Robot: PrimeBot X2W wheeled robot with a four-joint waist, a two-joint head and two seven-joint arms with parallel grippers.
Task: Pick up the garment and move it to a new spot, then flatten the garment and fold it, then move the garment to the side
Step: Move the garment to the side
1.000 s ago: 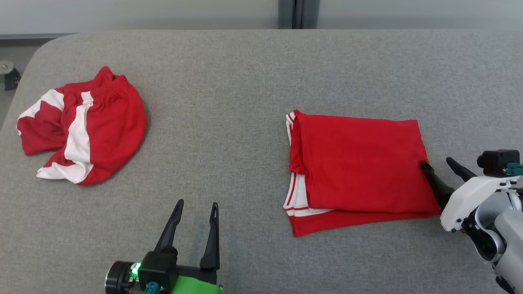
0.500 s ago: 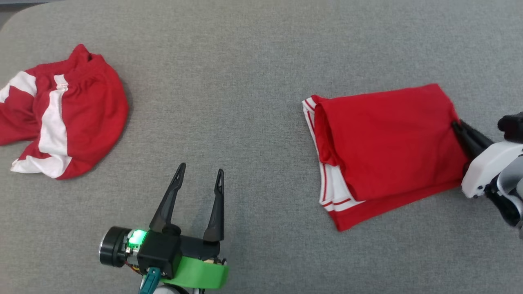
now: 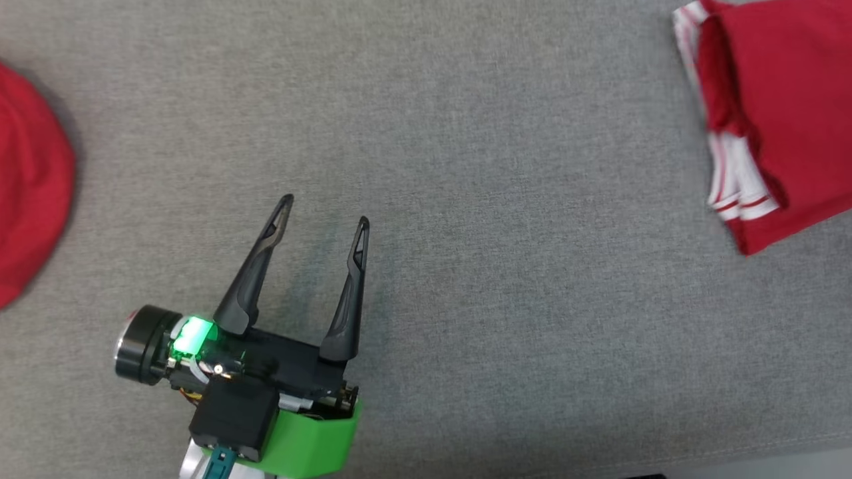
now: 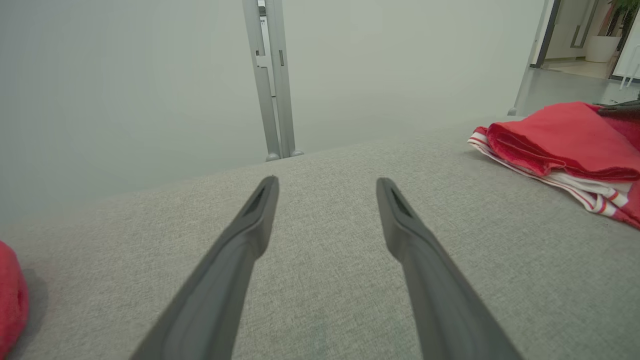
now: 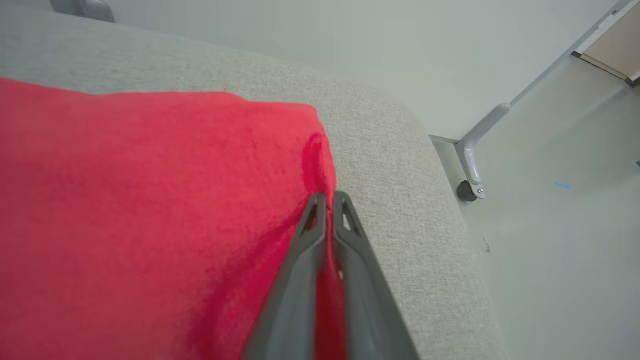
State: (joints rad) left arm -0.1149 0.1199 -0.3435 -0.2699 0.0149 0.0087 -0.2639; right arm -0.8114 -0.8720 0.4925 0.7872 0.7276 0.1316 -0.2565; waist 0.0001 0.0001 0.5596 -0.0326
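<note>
- Far up and to the right of my left gripper (image 3: 325,209), in the head view, the folded garment (image 3: 785,100) lies on the grey padded surface (image 3: 499,279). It is red with white striped trim on the side facing this gripper, and the frame cuts it off. My left gripper stands wide open and empty over bare surface. A second red garment (image 3: 26,199) sits well off to its left.
- Left wrist view: only bare padding lies ahead of my spread left fingers. The folded garment rests well apart to their right, its layers stacked and a rolled fold edge turned toward me. The second red garment sits low to their left.
- Right wrist view: my right gripper (image 5: 328,197) is closed on the folded garment's edge. The cloth puckers into a short crease at the tips, and the surface's rounded corner lies just to their right.
- Handling, as I judge it: this is light, limp knit with no stiffness. A one-edge pinch will move it, but the stack may drag and slide apart. I cannot tell whether my pinch takes every layer. A hold through all the layers would be safer, with the garment slid low, not lifted.
</note>
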